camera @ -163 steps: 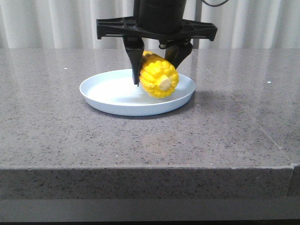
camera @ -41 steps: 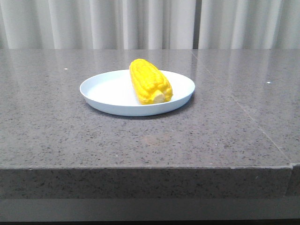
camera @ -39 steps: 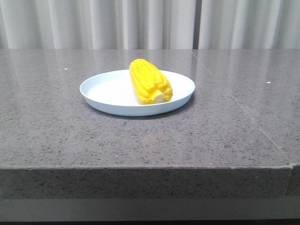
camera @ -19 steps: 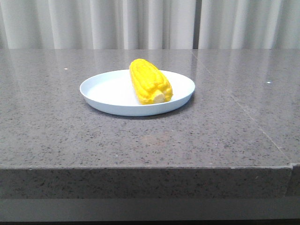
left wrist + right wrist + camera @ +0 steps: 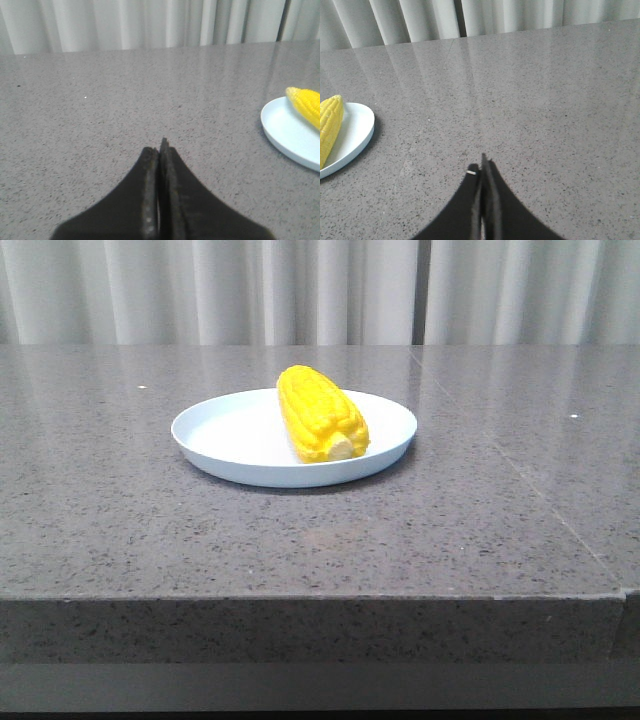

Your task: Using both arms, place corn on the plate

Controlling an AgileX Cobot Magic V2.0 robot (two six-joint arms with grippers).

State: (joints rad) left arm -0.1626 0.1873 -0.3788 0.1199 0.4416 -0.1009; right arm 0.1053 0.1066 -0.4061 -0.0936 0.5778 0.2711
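Note:
The yellow corn (image 5: 321,414) lies on the pale blue-white plate (image 5: 225,432) in the middle of the grey stone table, its cream stub end toward the front. No arm shows in the front view. My left gripper (image 5: 159,146) is shut and empty over bare table; the plate (image 5: 287,134) and the corn's tip (image 5: 306,102) show at the edge of its view. My right gripper (image 5: 481,165) is shut and empty over bare table; the plate (image 5: 356,135) and corn (image 5: 330,126) show at the edge of its view.
The grey speckled stone table (image 5: 450,510) has its front edge near the camera. White curtains (image 5: 320,290) hang behind the table.
About four seconds ago a black gripper held the corn just over the plate. It has let go and left the front view; the corn has lain still on the plate for the last second.

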